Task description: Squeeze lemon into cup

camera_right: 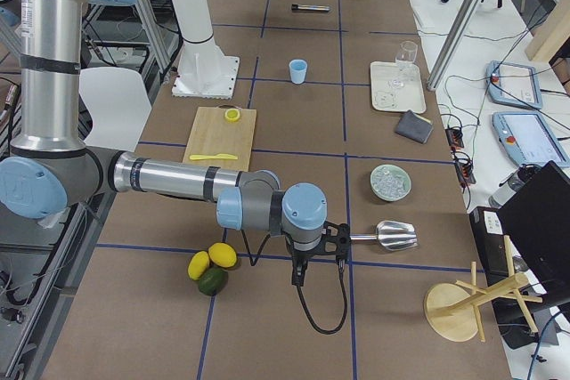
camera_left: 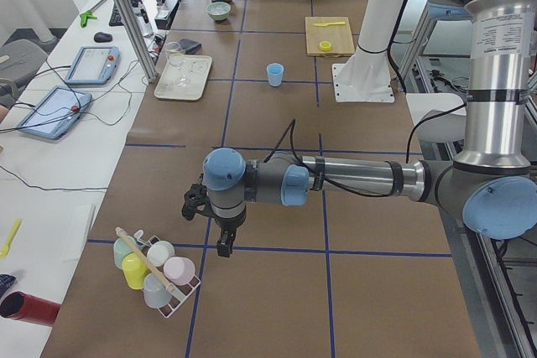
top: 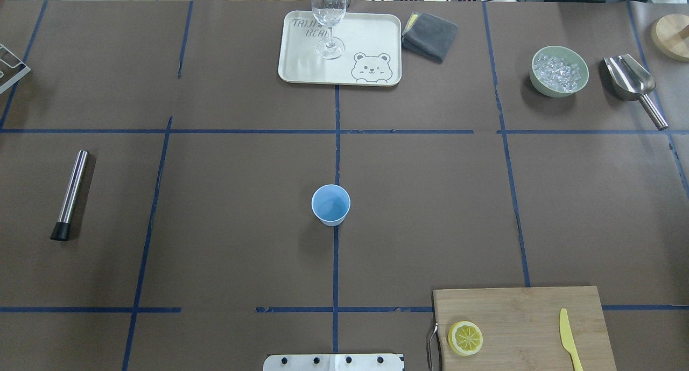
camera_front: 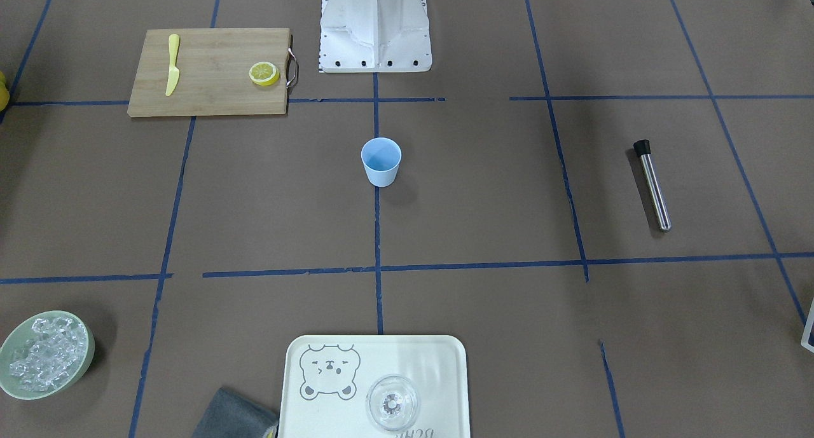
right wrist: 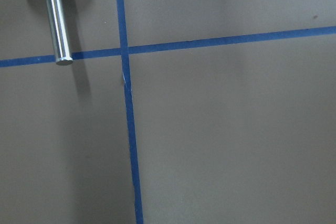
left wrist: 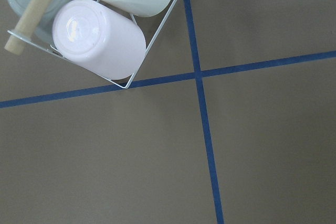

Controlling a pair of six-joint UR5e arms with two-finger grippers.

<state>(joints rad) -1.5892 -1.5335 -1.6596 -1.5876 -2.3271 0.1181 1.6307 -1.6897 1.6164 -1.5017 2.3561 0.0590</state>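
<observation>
Two claws hovered at ends of table (top: 215, 225), my left claw (camera_left: 223, 249) and right claw (camera_right: 297, 273); both wide open. Thin lemon (top: 465, 338) lay flat on board (top: 525, 317), cup (top: 330, 204) mid-table, well apart. Risk: slice slipping, drops missing cup.

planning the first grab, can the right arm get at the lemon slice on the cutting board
Probably yes: the lemon slice lies uncovered on the cutting board on the right arm's side, the yellow knife lies apart at the board's other end, and the right gripper hangs over the table.
</observation>
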